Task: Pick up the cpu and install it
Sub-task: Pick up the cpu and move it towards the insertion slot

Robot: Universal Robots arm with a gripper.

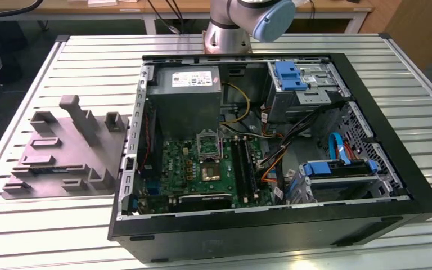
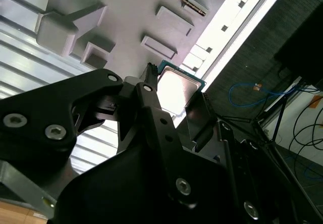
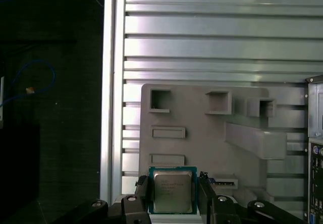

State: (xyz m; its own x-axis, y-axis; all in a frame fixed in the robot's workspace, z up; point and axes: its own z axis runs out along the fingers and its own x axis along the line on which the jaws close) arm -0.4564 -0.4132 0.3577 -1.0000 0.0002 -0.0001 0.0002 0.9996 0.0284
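Note:
The cpu (image 3: 172, 189), a flat square chip with a silvery top and green rim, sits between the two black fingers of my gripper (image 3: 172, 196), which is shut on its opposite edges. In the second wrist view the cpu (image 2: 177, 89) gleams between the same fingers (image 2: 151, 103), held in the air well above the grey fixture plate (image 2: 126, 12). In the exterior view the green motherboard (image 1: 193, 169) lies inside the open computer case (image 1: 276, 225), with the metal-framed socket (image 1: 210, 169) near its middle and the socket's lid (image 1: 208, 143) raised.
The grey fixture plate (image 1: 66, 152) with raised blocks lies on the slatted metal table (image 1: 51, 236), at the exterior view's left of the case. The arm's base (image 1: 238, 22) stands behind the case. A power supply box (image 1: 189, 90), drive bays (image 1: 302, 81) and cables (image 1: 276, 152) crowd the case. The table's edge (image 3: 108, 108) borders dark floor.

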